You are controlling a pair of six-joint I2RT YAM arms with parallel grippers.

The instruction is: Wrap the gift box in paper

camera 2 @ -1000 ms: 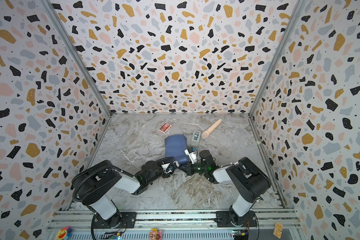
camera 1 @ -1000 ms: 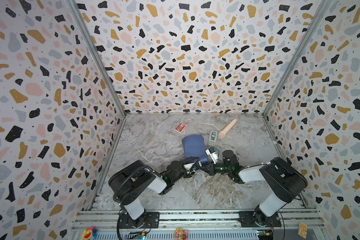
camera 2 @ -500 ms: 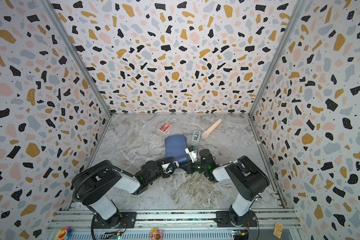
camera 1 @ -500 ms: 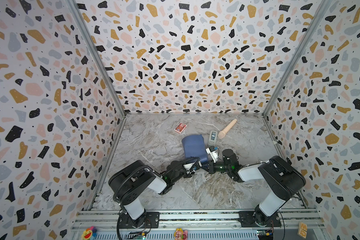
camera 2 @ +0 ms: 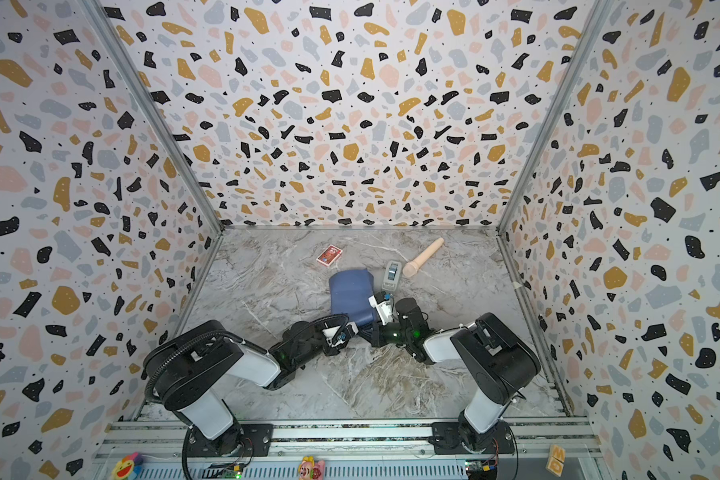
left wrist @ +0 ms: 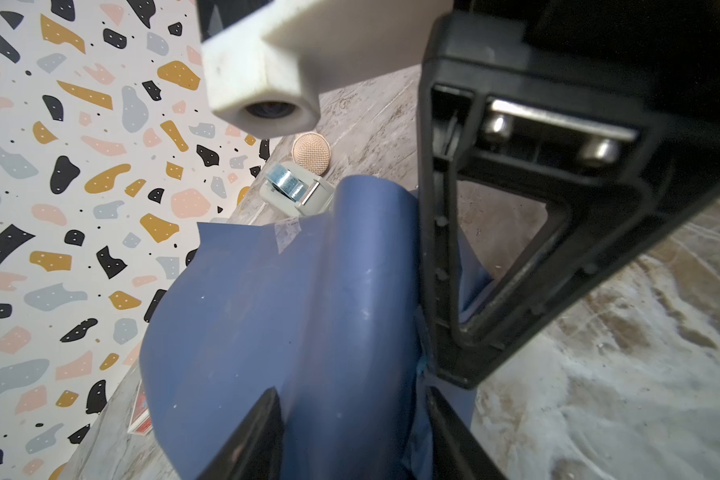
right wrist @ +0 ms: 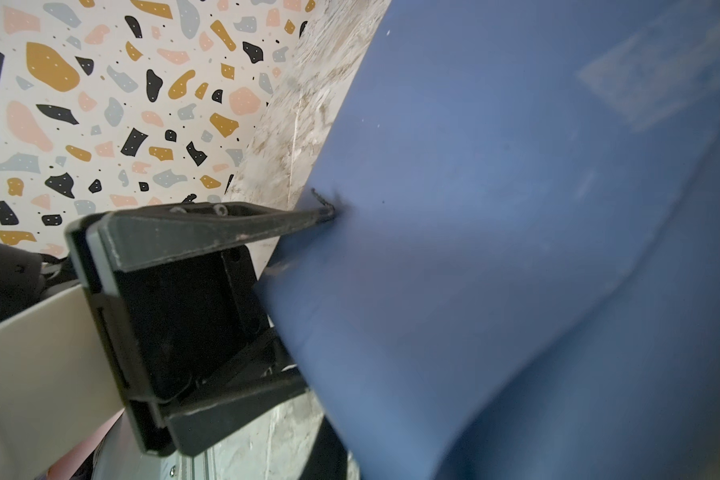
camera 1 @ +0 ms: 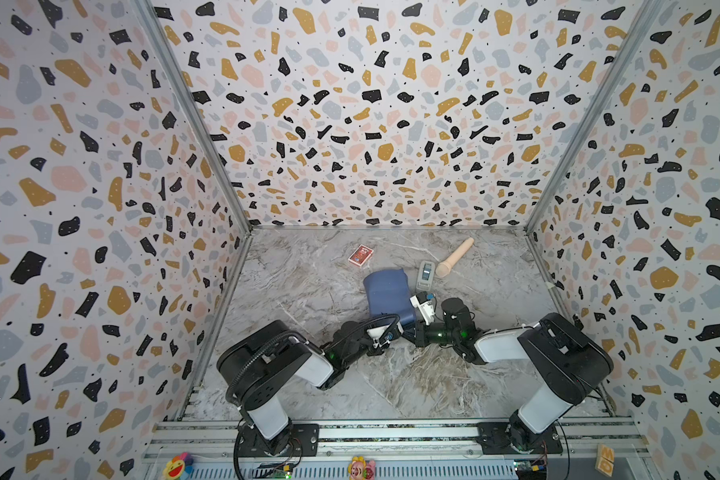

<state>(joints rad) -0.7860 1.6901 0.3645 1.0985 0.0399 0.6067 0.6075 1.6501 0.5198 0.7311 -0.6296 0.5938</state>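
Two arms (camera 1: 329, 357) (camera 1: 474, 338) stretch low, meeting at paper (camera 1: 387, 293).

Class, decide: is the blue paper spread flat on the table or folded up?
Folded up: the paper forms a rounded hump with curled edges. What it encloses is hidden.

Bare table (camera 1: 300, 291) open on the left and in front, paper (camera 1: 387, 295) bundle mid-table, tape dispenser (camera 1: 425, 274) and tan microphone (camera 1: 454, 257) crowding its far right corner, red card pack (camera 1: 360, 254) behind, left arm (camera 1: 308, 361) and right arm (camera 1: 499, 345) barring its near edge.
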